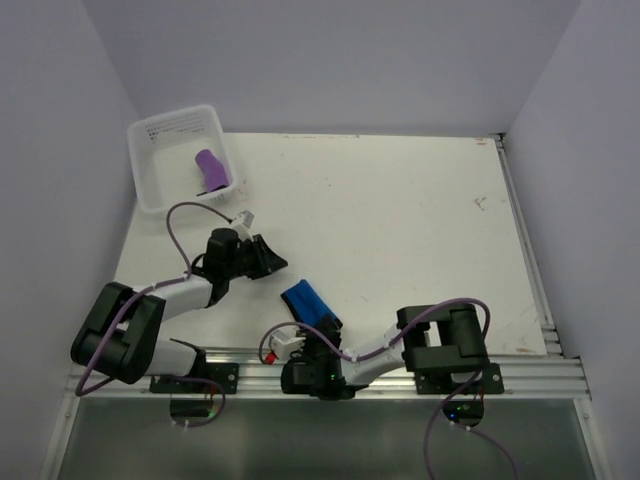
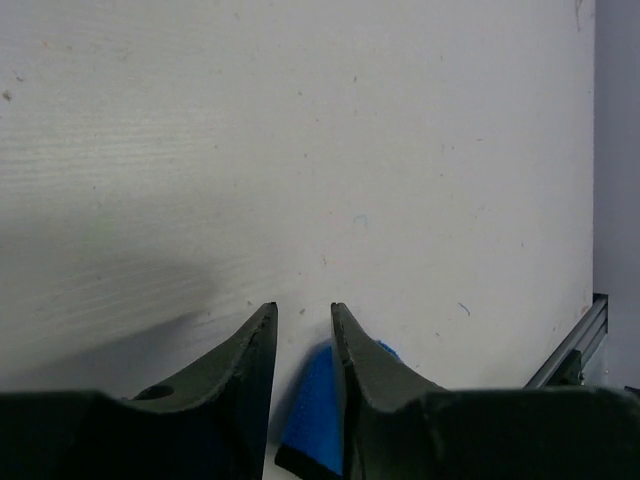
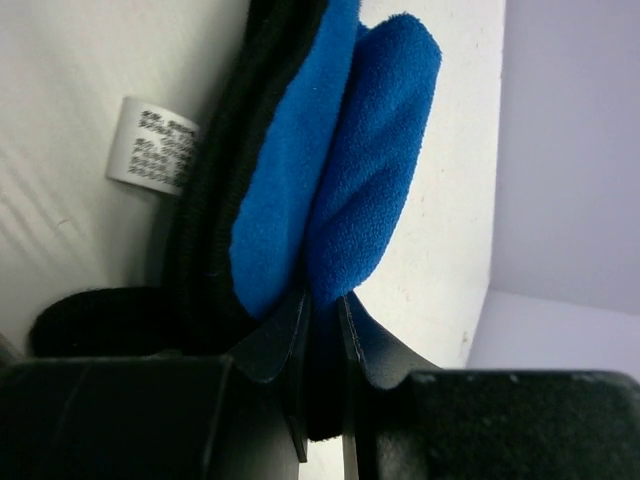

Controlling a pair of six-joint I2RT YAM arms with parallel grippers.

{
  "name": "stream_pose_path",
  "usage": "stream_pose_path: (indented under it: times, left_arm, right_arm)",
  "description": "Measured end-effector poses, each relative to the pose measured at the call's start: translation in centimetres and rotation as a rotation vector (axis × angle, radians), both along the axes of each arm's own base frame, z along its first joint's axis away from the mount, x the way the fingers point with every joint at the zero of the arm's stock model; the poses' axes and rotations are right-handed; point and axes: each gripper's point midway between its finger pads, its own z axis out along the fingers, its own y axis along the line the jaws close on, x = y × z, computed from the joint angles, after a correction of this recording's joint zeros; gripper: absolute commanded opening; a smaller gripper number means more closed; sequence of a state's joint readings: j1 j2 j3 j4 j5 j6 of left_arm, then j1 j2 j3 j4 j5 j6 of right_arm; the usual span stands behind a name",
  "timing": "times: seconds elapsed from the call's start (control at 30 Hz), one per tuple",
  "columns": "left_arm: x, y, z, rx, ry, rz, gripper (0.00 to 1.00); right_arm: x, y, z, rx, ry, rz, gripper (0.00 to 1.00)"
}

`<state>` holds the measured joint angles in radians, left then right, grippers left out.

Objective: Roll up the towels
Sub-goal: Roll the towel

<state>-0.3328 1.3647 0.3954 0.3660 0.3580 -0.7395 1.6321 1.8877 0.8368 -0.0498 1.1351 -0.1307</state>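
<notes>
A rolled bright blue towel [image 1: 310,302] lies near the table's front edge, with black fabric [image 3: 200,240] along its left side; I cannot tell whether that is a separate towel. My right gripper [image 1: 318,338] is shut on a fold of the blue towel [image 3: 375,150], its jaws pinching the cloth at their tips [image 3: 322,300]. My left gripper [image 1: 266,258] hangs up and to the left of the roll, apart from it. Its jaws [image 2: 303,312] stand open with nothing between them, and the blue towel [image 2: 318,405] shows below. A rolled purple towel [image 1: 211,172] lies in the clear plastic tub [image 1: 150,190].
The tub sits at the table's far left corner. A white care label [image 3: 150,145] sticks out of the black fabric. The aluminium rail [image 1: 540,365] runs along the near edge, and grey walls close in the left, right and back.
</notes>
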Motion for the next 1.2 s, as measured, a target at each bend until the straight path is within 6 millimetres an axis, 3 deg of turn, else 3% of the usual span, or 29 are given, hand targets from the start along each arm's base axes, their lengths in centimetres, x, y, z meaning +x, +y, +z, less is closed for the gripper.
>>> stream_pose_path:
  times: [0.37, 0.5, 0.63, 0.77, 0.93, 1.07, 1.2]
  left_arm:
    - [0.3, -2.5, 4.1, -0.176, -0.064, -0.119, 0.38]
    - [-0.3, -3.6, 4.9, -0.269, -0.068, -0.154, 0.28]
    - [-1.9, -5.2, 4.3, -0.307, -0.032, -0.201, 0.11]
    - [-4.1, -6.4, 3.3, -0.341, 0.012, -0.256, 0.01]
    - [-5.7, -6.0, 1.7, -0.341, 0.065, -0.256, 0.00]
    - [-5.9, -6.2, 0.9, -0.333, 0.081, -0.264, 0.00]
    - [-6.0, -6.3, -1.9, -0.288, 0.148, -0.252, 0.00]
  right_arm:
    - [0.0, 0.5, -0.6, -0.136, -0.072, 0.079, 0.00]
    - [0.0, 0.6, -0.8, -0.167, -0.081, 0.086, 0.00]
    - [0.0, 0.6, -1.0, -0.184, -0.086, 0.084, 0.00]
    - [0.0, 0.6, -1.0, -0.183, -0.082, 0.080, 0.00]
    - [0.0, 0.7, -1.1, -0.188, -0.077, 0.071, 0.00]
    - [-0.1, 0.7, -1.2, -0.190, -0.073, 0.064, 0.00]
    - [-0.1, 0.7, -1.1, -0.187, -0.067, 0.057, 0.00]
